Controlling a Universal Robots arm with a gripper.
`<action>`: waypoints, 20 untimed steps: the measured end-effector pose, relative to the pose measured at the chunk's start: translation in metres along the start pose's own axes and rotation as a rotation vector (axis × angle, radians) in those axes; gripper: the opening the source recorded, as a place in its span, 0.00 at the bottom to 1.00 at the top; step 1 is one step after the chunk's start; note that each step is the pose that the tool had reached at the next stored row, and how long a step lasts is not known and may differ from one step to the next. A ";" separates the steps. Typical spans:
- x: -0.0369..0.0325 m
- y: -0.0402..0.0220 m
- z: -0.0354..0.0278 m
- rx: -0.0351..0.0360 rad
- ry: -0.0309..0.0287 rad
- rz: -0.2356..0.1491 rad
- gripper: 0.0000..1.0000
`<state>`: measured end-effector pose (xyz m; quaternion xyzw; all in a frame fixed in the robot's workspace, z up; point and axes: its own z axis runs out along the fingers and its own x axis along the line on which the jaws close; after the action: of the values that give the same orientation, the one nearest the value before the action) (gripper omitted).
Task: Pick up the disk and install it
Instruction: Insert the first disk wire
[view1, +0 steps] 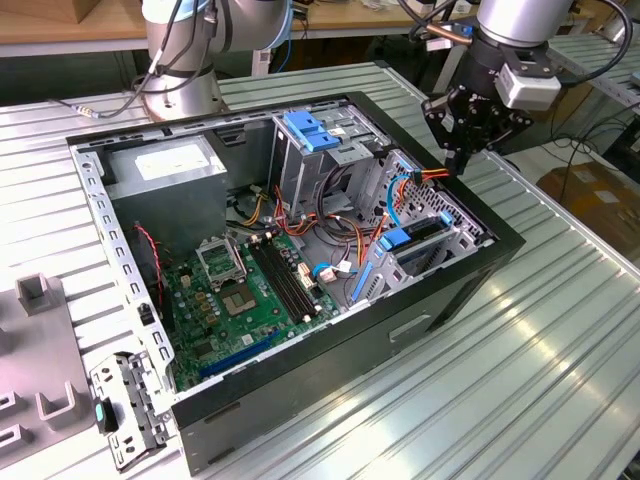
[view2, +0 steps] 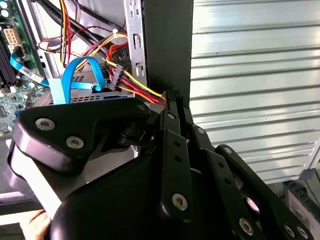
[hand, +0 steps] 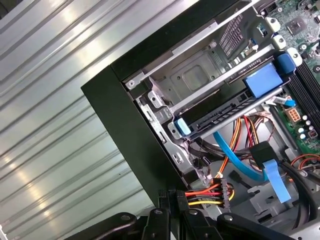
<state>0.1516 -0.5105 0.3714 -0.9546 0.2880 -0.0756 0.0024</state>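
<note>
The disk, a dark body in a bright blue carrier, sits in a slot of the lower drive cage at the case's edge on the exterior view's right. The first wrist view shows the disk lying in its bay. My gripper hangs just above the case rim beside that cage. Its fingers are shut on the red, yellow and orange wires of a power cable, whose black connector sticks out toward the cage. In the second wrist view the same wires run out from the fingertips.
A thin blue cable loops near the connector. The tall metal cage with a blue handle stands mid-case, with the motherboard and a power supply further in. Grey fixtures and a bracket lie on the ribbed table.
</note>
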 end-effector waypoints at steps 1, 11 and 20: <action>0.0000 0.0000 -0.0001 -0.0013 0.0005 0.008 0.17; -0.0058 0.0042 -0.0010 -0.0056 0.0019 0.038 0.17; -0.0093 0.0067 -0.0017 -0.0182 0.0062 0.125 0.17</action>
<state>0.1401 -0.5109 0.3715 -0.9345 0.3478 -0.0756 -0.0024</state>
